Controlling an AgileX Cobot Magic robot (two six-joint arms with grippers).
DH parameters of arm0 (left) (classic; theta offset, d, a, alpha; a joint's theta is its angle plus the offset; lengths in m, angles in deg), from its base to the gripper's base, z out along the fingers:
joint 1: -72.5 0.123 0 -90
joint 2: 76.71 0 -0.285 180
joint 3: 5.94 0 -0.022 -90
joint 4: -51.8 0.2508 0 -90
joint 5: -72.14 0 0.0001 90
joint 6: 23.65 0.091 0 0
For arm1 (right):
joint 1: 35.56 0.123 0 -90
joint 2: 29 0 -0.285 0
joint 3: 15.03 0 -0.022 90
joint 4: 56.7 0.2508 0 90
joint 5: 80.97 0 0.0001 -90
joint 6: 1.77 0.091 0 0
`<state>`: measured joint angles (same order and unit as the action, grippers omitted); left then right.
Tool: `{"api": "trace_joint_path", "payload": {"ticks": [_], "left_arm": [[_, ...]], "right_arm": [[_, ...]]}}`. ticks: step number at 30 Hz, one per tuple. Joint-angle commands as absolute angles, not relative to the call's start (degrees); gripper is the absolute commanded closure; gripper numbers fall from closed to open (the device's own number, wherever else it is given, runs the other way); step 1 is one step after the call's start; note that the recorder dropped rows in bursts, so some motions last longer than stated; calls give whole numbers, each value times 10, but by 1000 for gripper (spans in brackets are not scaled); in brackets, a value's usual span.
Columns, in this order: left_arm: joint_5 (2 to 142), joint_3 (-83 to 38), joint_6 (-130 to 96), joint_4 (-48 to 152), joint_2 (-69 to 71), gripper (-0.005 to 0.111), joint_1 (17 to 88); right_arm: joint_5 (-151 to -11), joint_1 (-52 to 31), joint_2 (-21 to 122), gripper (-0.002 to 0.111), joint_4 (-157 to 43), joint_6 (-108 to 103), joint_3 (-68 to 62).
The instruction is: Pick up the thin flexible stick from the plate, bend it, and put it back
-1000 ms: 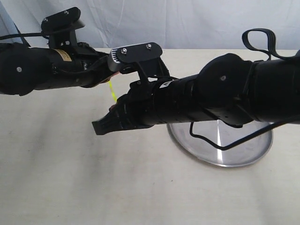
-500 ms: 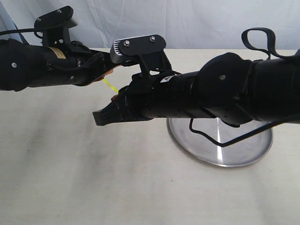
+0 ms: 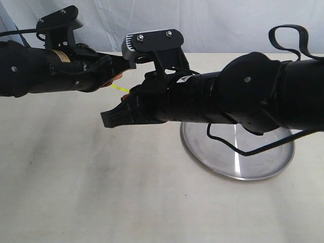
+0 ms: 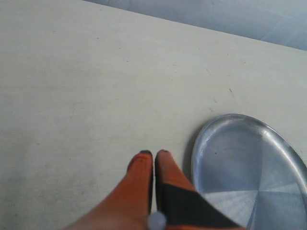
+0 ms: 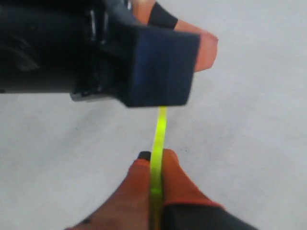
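The thin flexible stick [image 3: 120,88] shows as a short bright yellow piece held in the air between my two grippers, left of the plate [image 3: 263,163]. In the right wrist view my right gripper [image 5: 154,158] is shut on the stick [image 5: 159,125]. From there the stick runs up behind the black body of the left gripper [image 5: 204,44]. My left gripper [image 4: 154,154] has its orange fingers pressed together; that view shows no stick, only the plate's rim [image 4: 197,143] beside it. In the exterior view the left gripper [image 3: 117,78] meets the stick's upper end and the right gripper [image 3: 127,96] its lower end.
The pale tabletop [image 3: 76,177] spreads below both arms, with a light cloth backdrop [image 3: 212,25] behind. The right arm's thick black body [image 3: 238,98] hangs over the plate's back half, and a loose cable [image 3: 228,144] droops onto it.
The visible piece of stick has turned from nearly upright to almost level. The left gripper has shifted slightly left; the right gripper has risen a little.
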<state>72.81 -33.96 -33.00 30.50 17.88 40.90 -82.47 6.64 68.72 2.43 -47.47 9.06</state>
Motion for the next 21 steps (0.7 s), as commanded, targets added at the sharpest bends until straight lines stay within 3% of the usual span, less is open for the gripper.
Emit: {"api": "trace_joint_path", "payload": {"ticks": [1,11,21], "left_arm": [[741,-340,-325,308,178,107,416],[761,-340,-324,319,178,105,416],[751,-340,-326,310,178,66,416]], "right_arm": [[-787,64,662,109,33,-481,84],[-776,64,662,109,42,-481,84],[-790,64,662,109,43,-481,84]]}}
